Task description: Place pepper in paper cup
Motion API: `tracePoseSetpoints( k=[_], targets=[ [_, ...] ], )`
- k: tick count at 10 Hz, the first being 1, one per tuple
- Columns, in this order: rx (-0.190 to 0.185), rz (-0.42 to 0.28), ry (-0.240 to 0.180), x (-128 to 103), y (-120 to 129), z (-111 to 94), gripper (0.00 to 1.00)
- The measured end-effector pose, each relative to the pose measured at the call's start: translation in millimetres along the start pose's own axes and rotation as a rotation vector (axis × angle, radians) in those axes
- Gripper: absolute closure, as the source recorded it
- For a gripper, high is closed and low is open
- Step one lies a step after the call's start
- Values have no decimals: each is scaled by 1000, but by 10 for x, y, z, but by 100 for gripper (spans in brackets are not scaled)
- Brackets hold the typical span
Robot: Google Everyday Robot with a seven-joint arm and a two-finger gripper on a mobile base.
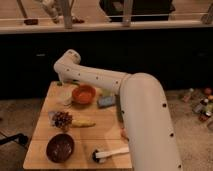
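While my hand [61, 81] hangs upper left over the paper cup [65, 97] (orange bowl [83, 94] adjacent), I cannot tell its grip.

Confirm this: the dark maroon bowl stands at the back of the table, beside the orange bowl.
Wrong. The camera view shows the maroon bowl at the table's front left corner, well apart from the orange bowl at the back. The end effector is at the back left, near the paper cup.

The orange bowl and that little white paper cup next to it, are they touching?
Cannot tell. In the camera view the paper cup sits tight against the orange bowl, with no clear gap or contact. The gripper hangs behind, above the cup.
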Motion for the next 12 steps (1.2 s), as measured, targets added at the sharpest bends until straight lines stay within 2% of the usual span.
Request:
tracePoseSetpoints(
  k=[4, 6, 8, 12],
  targets=[
    [90, 25, -137, -93, -77, -123, 98],
    [136, 36, -222, -155, -123, -159, 98],
    [191, 60, -327, -188, -196, -206, 98],
    [244, 77, -511, -381, -288, -287, 98]
  ],
)
